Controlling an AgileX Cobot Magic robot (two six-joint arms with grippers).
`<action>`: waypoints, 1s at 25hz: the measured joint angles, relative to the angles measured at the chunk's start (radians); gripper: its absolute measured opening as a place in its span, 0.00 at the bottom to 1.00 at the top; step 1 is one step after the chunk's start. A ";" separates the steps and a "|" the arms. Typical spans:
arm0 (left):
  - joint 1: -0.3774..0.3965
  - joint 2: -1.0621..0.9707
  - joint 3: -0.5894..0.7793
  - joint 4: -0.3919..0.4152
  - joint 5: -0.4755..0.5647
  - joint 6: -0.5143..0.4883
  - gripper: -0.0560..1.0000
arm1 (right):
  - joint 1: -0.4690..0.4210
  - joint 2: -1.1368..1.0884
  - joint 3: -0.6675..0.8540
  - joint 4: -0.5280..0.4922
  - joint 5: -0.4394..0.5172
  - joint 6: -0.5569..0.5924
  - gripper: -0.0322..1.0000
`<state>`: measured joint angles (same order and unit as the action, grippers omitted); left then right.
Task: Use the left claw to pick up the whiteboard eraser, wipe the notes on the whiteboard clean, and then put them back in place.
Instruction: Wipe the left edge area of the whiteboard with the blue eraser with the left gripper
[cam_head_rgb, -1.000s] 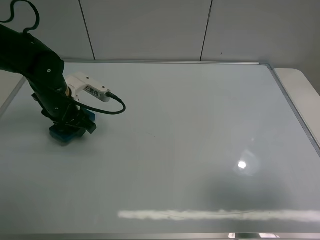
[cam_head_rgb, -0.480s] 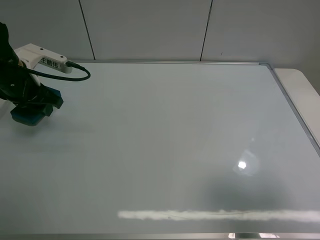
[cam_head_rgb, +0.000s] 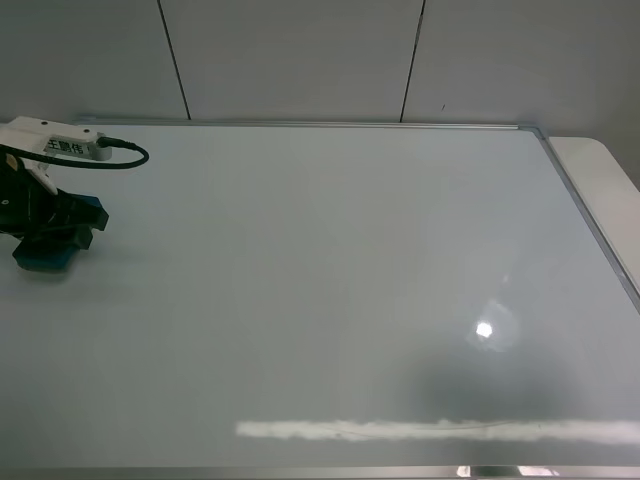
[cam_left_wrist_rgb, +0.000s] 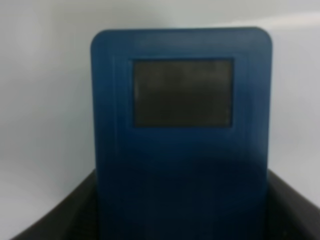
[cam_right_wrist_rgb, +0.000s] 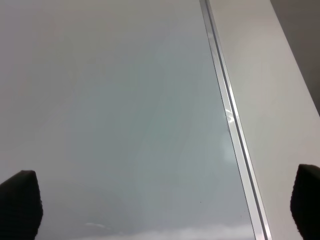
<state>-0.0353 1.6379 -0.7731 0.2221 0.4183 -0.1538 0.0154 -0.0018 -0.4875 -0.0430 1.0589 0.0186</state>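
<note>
The whiteboard fills most of the exterior high view. At its far left edge my left claw is shut on the whiteboard eraser, a teal-blue block held a little above the board. The left wrist view shows the eraser close up between the black fingers, with a dark square patch on its top. The white camera module sits above the claw. The notes do not show in any view. My right gripper hangs open over the whiteboard near its right frame.
A thin silver frame borders the board, and a white tabletop lies beyond it on the right. A grey panelled wall stands behind. A bright glare streak runs along the front edge.
My left claw has carried the eraser leftward across the board, from left of centre to the far left edge, and risen slightly. It stayed shut on the eraser throughout.
</note>
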 joint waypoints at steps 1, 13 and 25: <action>0.008 0.000 0.012 -0.001 -0.022 0.000 0.57 | 0.000 0.000 0.000 0.000 0.000 0.000 0.99; 0.033 -0.001 0.149 -0.031 -0.199 0.001 0.57 | 0.000 0.000 0.000 0.000 0.000 0.000 0.99; 0.033 -0.001 0.171 -0.035 -0.266 0.028 0.60 | 0.000 0.000 0.000 0.000 0.000 0.000 0.99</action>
<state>-0.0021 1.6373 -0.6018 0.1876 0.1520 -0.1263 0.0154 -0.0018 -0.4875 -0.0430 1.0589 0.0186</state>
